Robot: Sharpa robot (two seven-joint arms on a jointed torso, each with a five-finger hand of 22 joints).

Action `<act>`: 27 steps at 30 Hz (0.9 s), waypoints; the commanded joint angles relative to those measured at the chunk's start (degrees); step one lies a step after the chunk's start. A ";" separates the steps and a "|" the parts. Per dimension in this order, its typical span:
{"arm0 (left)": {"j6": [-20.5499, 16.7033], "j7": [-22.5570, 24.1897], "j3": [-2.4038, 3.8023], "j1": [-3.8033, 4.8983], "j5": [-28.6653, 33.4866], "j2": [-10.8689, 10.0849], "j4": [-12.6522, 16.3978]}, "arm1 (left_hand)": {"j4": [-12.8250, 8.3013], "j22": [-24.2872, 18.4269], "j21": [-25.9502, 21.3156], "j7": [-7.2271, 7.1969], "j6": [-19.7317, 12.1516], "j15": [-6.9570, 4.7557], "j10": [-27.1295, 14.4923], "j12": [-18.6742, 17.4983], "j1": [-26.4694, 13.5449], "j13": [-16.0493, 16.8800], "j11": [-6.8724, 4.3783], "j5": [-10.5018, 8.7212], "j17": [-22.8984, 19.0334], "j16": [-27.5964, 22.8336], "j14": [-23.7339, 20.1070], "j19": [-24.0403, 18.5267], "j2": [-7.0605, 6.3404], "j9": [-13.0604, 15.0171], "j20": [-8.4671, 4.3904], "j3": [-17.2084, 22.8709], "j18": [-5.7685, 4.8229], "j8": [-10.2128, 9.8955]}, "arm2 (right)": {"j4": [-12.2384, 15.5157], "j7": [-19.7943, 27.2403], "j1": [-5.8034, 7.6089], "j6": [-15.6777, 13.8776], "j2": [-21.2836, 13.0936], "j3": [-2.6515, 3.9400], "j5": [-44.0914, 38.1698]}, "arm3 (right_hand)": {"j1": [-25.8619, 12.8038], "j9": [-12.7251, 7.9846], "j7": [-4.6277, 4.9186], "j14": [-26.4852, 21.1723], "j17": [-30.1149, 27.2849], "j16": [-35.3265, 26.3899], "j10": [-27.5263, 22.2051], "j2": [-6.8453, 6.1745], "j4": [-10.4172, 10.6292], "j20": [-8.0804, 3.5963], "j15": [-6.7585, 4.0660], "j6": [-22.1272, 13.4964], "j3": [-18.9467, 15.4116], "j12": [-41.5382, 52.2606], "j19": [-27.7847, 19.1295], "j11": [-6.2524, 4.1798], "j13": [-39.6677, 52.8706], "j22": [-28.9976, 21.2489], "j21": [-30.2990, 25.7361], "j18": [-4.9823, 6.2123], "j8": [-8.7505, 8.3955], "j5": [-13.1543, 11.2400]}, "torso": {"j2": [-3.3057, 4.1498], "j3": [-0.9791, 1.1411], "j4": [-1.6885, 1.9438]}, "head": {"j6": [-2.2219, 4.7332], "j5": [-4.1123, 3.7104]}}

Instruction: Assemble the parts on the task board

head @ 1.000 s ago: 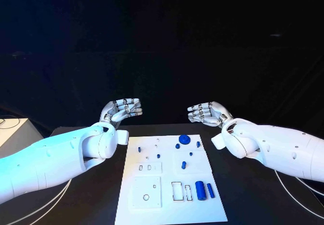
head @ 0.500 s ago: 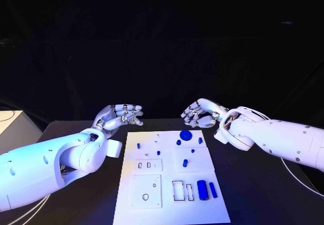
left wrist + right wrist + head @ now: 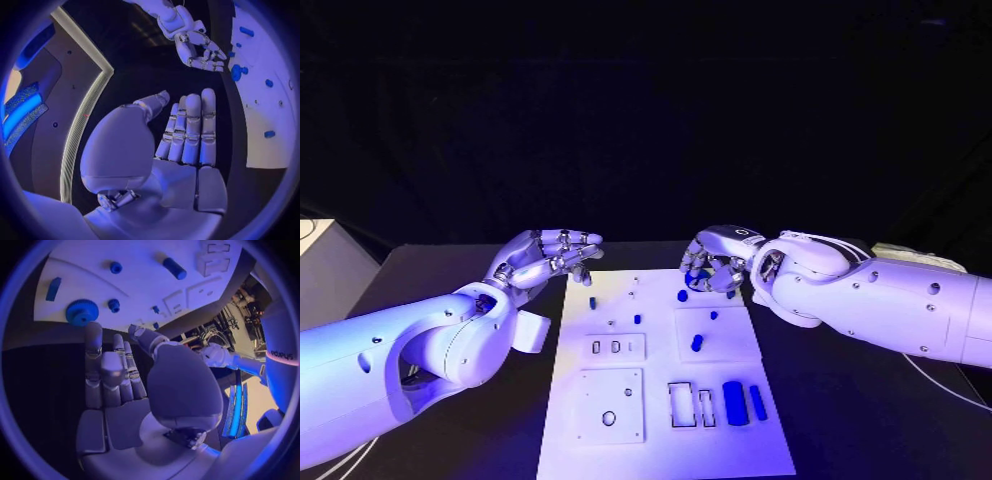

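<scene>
I am hovering my right hand (image 3: 715,262) above the far end of the task board (image 3: 661,440), fingers loosely apart and holding nothing. The blue gear (image 3: 82,312) is lying flat just past the fingertips, at ten o'clock in the right wrist view. My left hand (image 3: 548,255) is waiting open-fingered and empty, farther away. I am reading "sharpa" on the arm.

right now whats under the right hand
The far end of the task board lies under the right hand. A blue gear sits there, seen in the right wrist view; in the head view the hand covers it.
</scene>
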 commanded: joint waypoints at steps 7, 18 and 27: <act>1.96 -0.32 0.08 0.09 -1.88 -0.79 1.23 | -0.38 1.87 3.09 -0.23 -0.30 0.02 -0.51 0.39 -0.86 0.51 0.03 -0.06 0.62 1.87 -0.22 0.26 0.16 0.24 -0.24 0.54 0.32 -0.25 | 0.50 -7.60 -0.92 -0.05 0.26 -0.14 -9.40 | 0.24 1.09 -0.12 3.10 14.58 12.71 -2.72 -1.45 1.77 0.44 0.14 -1.91 -0.88 -0.07 7.03 0.28 0.72 14.06 10.45 -1.57 -0.66 0.41 | 2.29 -0.31 0.18 | 0.35 -0.16; 2.31 -0.38 0.15 0.10 -2.15 -0.82 1.27 | -0.41 4.16 5.70 -0.25 -0.51 0.02 -0.94 0.52 -1.24 0.80 0.06 -0.06 0.73 2.69 -0.15 1.37 0.16 0.32 -0.26 0.65 0.12 -0.31 | 0.12 -8.10 -1.24 -1.23 1.09 -0.15 -8.84 | 0.59 1.92 -0.28 4.28 24.68 19.83 -3.55 -1.54 3.10 0.57 0.24 -3.23 -1.88 -0.03 10.47 0.19 1.64 23.62 17.66 -3.02 -1.05 0.66 | 3.79 -0.75 0.27 | 1.21 -0.74; 2.48 -0.48 0.16 0.10 -2.09 -1.05 1.34 | -0.32 4.82 6.63 -0.12 -0.81 0.17 -1.97 0.14 -1.55 0.73 0.28 -0.06 0.56 2.74 -0.49 1.38 0.19 0.34 -0.17 0.86 0.07 -0.43 | -0.11 -7.92 -1.89 -2.99 1.43 -0.15 -7.32 | 1.06 3.56 -0.66 2.89 18.26 16.92 -1.41 -1.60 4.09 0.17 -0.28 -2.97 -0.15 1.21 19.22 -0.41 3.08 49.79 36.86 -7.50 -0.37 2.51 | 4.91 -1.15 0.69 | 1.76 -1.09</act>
